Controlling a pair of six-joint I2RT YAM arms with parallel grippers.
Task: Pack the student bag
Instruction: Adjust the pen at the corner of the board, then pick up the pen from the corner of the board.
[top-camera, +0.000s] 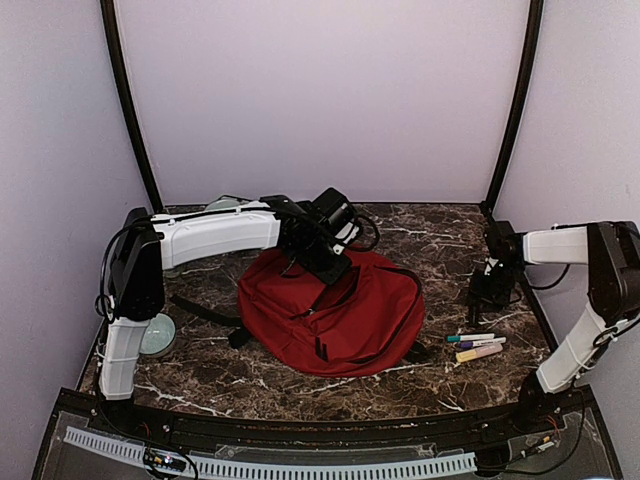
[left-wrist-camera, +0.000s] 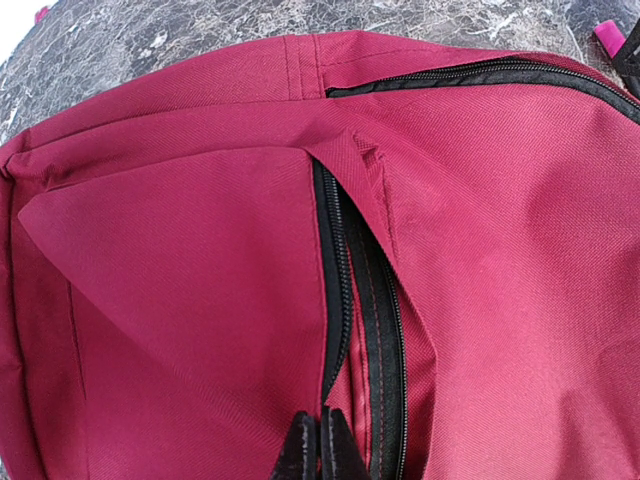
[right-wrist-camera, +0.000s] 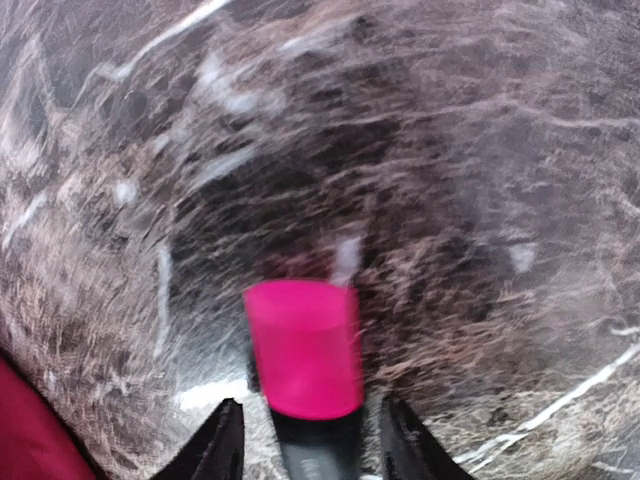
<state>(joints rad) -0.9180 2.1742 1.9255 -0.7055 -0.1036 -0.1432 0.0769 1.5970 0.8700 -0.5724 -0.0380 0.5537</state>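
student bag (top-camera: 335, 315), red with black zippers, lies flat in the middle of the dark marble table (top-camera: 430, 235). left gripper (left-wrist-camera: 322, 447) is down on its front, jaws pinched together at the front pocket zipper (left-wrist-camera: 335, 270); whether they grip the pull i cannot tell. right gripper (right-wrist-camera: 310, 445), well apart to the bag's right, stands half-closed with a pink-capped marker (right-wrist-camera: 303, 345) between its fingers; blur hides whether they touch it. a few more markers (top-camera: 478, 346) lie nearby.

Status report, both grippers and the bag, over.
Left gripper shut at zipper of bag. Right gripper around pink-capped marker, grip unclear. Bag flat on table, spare markers beside it.
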